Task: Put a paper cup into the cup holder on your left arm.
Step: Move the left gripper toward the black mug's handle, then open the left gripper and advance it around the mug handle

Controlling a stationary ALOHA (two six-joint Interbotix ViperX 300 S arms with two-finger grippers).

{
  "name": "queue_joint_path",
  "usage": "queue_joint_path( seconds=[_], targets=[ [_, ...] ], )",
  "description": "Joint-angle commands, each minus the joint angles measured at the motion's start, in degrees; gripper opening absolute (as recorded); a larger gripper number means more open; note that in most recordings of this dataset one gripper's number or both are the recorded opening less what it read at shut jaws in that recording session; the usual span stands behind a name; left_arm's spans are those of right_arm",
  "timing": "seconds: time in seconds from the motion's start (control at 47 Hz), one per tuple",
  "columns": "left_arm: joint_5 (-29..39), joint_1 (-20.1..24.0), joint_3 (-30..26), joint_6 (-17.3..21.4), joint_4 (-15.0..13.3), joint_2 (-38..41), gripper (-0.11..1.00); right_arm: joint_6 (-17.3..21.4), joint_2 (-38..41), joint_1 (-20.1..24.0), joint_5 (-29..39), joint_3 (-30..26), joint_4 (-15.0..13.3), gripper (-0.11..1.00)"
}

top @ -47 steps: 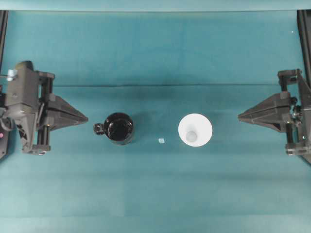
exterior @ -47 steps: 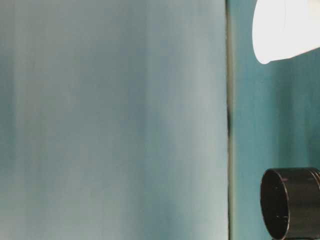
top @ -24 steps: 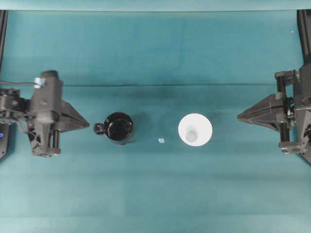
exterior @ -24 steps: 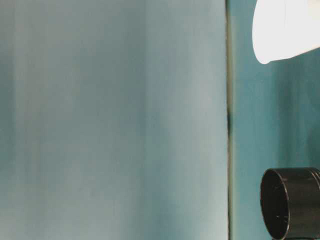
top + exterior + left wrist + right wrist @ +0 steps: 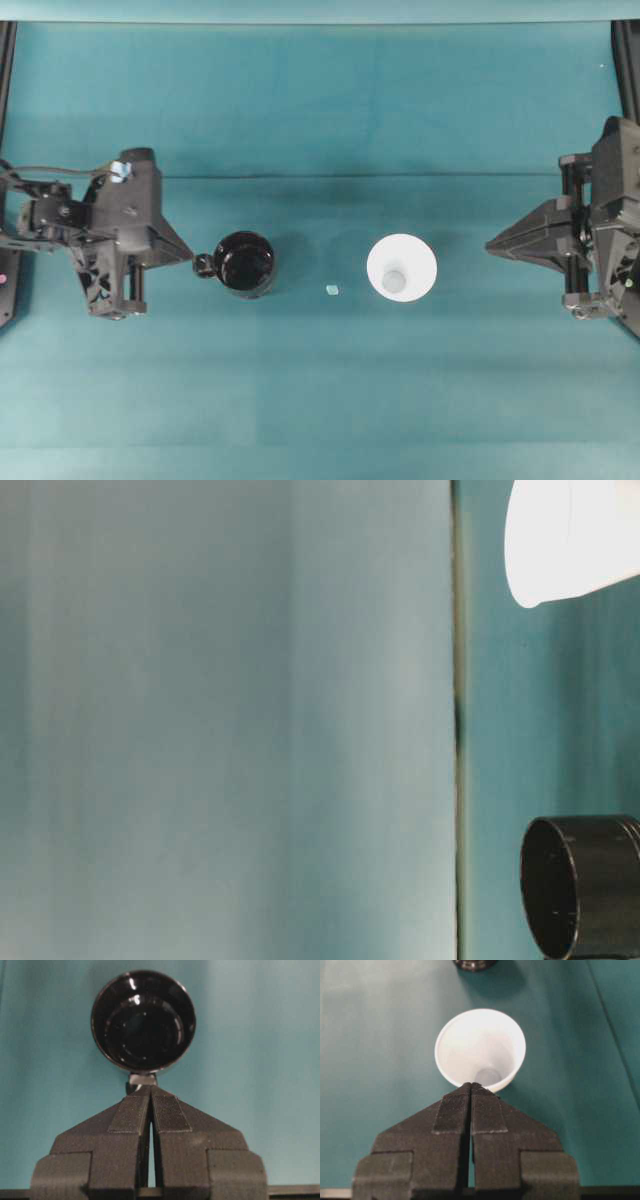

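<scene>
The glossy black cup holder (image 5: pixel 245 264) stands upright left of centre, its small handle (image 5: pixel 203 265) pointing left. My left gripper (image 5: pixel 190 260) is shut and holds nothing, with its tips right at that handle. In the left wrist view the holder (image 5: pixel 143 1020) fills the top and the handle (image 5: pixel 142 1080) sits just beyond the closed left gripper (image 5: pixel 150 1089). The white paper cup (image 5: pixel 401 268) stands mouth up right of centre. My right gripper (image 5: pixel 488 245) is shut and holds nothing, a short way to the cup's right. In the right wrist view the closed right gripper (image 5: pixel 471 1085) overlaps the cup's (image 5: pixel 480 1050) near rim.
A tiny pale scrap (image 5: pixel 332 290) lies on the teal cloth between holder and cup. The table-level view shows only the cup (image 5: pixel 570 540) and the holder (image 5: pixel 585 885) at its right edge, beside a blurred pale surface.
My left arm has moved right, bringing its shut tips up to the holder's handle. The right gripper has shifted slightly left. Cup and holder have not moved.
</scene>
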Motion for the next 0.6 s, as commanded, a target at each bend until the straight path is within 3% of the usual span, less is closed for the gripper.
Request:
queue_joint_path(
  seconds=[0.0, 0.426, 0.511, 0.574],
  targets=[
    [0.0, -0.26, -0.97, -0.09, 0.26, 0.09, 0.03, 0.62, 0.26, 0.0, 0.0, -1.58, 0.09, 0.01],
    [0.09, -0.26, -0.7, -0.79, 0.26, 0.44, 0.04, 0.7, 0.26, -0.09, 0.0, -1.67, 0.0, 0.01],
    [0.09, -0.26, -0.62, -1.14, 0.26, 0.79, 0.11, 0.62, 0.26, -0.09, 0.0, -1.67, 0.0, 0.01],
    [0.09, -0.35, -0.53, -1.49, 0.26, 1.05, 0.26, 0.7, 0.26, -0.09, -0.18, -1.67, 0.0, 0.01]
  ],
)
